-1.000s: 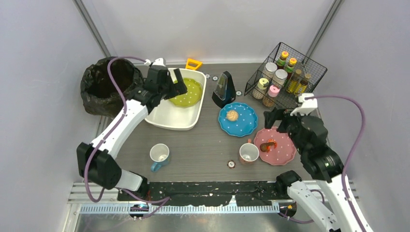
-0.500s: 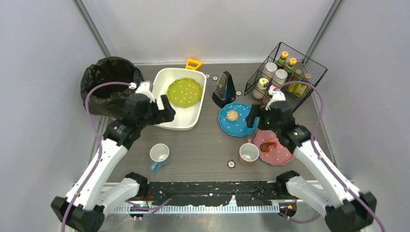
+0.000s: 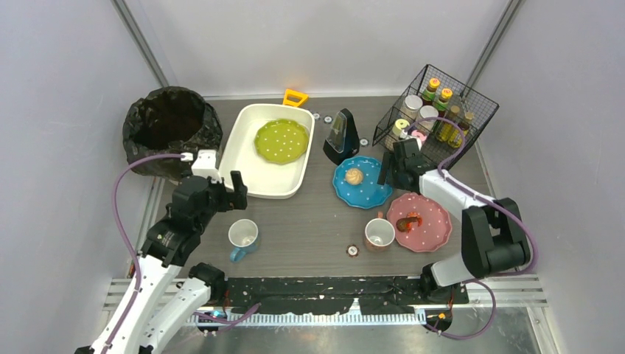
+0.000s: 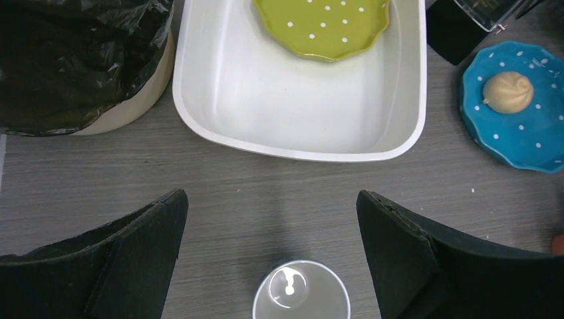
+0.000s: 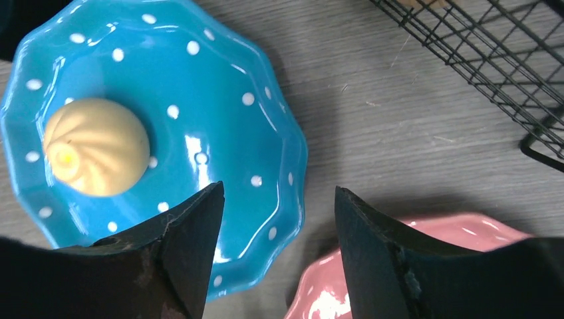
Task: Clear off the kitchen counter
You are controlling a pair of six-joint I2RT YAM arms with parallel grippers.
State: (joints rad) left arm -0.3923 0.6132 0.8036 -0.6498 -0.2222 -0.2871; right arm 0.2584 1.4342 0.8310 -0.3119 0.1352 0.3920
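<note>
The kitchen counter [image 3: 309,221] is a dark wood-grain tabletop. On it stand a blue dotted plate [image 3: 365,193] with a bun [image 3: 354,176], a pink plate [image 3: 431,228] with a red scrap [image 3: 407,220], a blue-handled mug [image 3: 242,236] and a pink mug [image 3: 379,233]. My left gripper [image 3: 230,193] is open and empty above the counter, between the white tub [image 4: 299,143] and the mug [image 4: 302,292]. My right gripper [image 5: 278,189] is open and empty, low over the right rim of the blue plate [image 5: 199,100], next to the pink plate [image 5: 459,227].
The white tub [image 3: 273,193] holds a green dotted plate [image 3: 281,141]. A black-lined bin [image 3: 168,125] stands at the far left. A black metronome-like object [image 3: 340,136], an orange piece [image 3: 295,97] and a wire basket of spice jars [image 3: 435,118] stand at the back.
My left gripper has drawn back from over the tub to the counter near the blue-handled mug. My right gripper has come down to the blue plate's right rim.
</note>
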